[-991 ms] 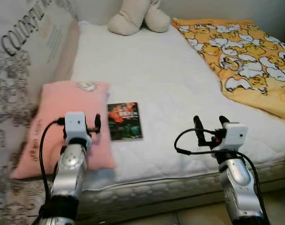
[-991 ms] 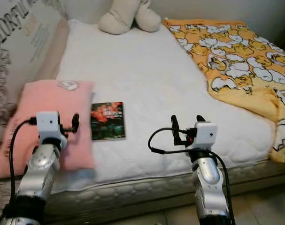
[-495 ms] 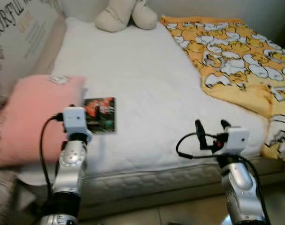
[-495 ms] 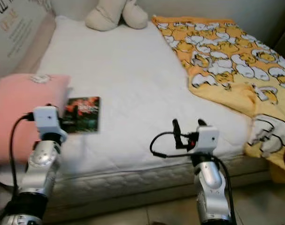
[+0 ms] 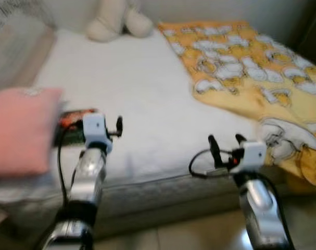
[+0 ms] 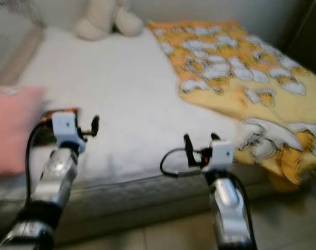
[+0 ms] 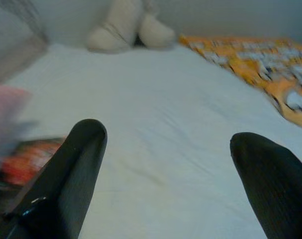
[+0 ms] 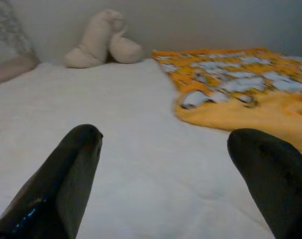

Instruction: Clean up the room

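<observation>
A white mattress [image 5: 126, 78] lies before me, blurred in the eye views. On its left side rests a pink pillow [image 5: 20, 130]. Beside the pillow lies a small dark book with a red cover picture [image 5: 69, 121], partly hidden behind my left wrist. A yellow blanket with a white duck pattern [image 5: 251, 67] covers the bed's right side and hangs over its front corner. My left gripper [image 7: 170, 134] is open above the mattress near the book [image 7: 26, 159]. Over the front edge, left of the blanket, my right gripper [image 5: 225, 140] is open and holds nothing.
A cream plush toy [image 5: 113, 23] leans against the wall at the head of the bed. A patterned wall or headboard [image 5: 12, 31] borders the bed on the left. Tiled floor [image 5: 189, 234] runs along the mattress's front edge.
The whole picture has slid left and blurred, so the camera has turned right. The pillow, book and blanket lie as before. Both grippers stay open in the same pose.
</observation>
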`<state>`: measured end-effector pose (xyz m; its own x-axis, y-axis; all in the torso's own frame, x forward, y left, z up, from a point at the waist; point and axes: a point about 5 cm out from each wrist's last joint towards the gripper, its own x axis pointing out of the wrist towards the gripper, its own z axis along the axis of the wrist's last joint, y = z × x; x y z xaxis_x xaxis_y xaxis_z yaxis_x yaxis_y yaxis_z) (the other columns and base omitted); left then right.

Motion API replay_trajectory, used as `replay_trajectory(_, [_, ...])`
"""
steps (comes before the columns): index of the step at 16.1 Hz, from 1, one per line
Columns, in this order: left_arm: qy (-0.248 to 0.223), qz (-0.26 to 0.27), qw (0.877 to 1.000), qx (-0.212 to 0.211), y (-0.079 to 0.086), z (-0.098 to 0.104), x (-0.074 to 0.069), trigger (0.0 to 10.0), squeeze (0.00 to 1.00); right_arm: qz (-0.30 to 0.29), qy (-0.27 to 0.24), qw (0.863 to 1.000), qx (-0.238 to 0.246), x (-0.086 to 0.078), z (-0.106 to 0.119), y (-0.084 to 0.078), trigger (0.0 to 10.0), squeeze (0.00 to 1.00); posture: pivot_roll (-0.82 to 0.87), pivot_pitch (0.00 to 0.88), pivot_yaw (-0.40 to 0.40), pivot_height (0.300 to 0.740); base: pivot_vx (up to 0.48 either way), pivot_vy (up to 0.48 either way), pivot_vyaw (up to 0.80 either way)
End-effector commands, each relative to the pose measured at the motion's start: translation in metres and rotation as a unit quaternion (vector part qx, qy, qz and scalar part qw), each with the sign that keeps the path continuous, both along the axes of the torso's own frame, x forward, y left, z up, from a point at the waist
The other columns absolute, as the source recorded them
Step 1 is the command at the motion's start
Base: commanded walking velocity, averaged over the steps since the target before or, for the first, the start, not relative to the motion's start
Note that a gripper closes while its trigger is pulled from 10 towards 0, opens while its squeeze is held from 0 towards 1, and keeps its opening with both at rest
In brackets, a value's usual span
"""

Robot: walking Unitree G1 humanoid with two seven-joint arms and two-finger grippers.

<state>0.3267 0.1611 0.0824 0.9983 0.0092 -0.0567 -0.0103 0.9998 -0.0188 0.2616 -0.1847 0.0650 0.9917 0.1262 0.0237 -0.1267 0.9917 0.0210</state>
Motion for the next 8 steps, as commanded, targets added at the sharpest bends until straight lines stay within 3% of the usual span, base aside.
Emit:
replay_trajectory(1, [-0.003, -0.006, 1.000, 0.000, -0.005, 0.004, 0.004, 10.0, 0.00, 0.004, -0.006, 1.000, -0.002, 0.003, 0.004, 0.000, 10.0, 0.00, -0.12, 0.000, 0.009, 0.740, 0.315, -0.360, 0.00])
replay_trajectory(3, [-0.004, -0.017, 1.000, 0.007, -0.013, 0.004, 0.005, 10.0, 0.00, 0.007, 0.004, 1.000, -0.006, 0.001, 0.000, 0.000, 10.0, 0.00, -0.12, 0.000, 0.007, 0.740, 0.351, -0.324, 0.00])
replay_trajectory(8, [0.023, -0.009, 1.000, -0.003, -0.010, -0.010, 0.001, 10.0, 0.00, 0.007, 0.013, 1.000, -0.008, -0.002, -0.003, -0.004, 10.0, 0.00, -0.13, 0.000, 0.000, 0.740, 0.365, -0.307, 0.00])
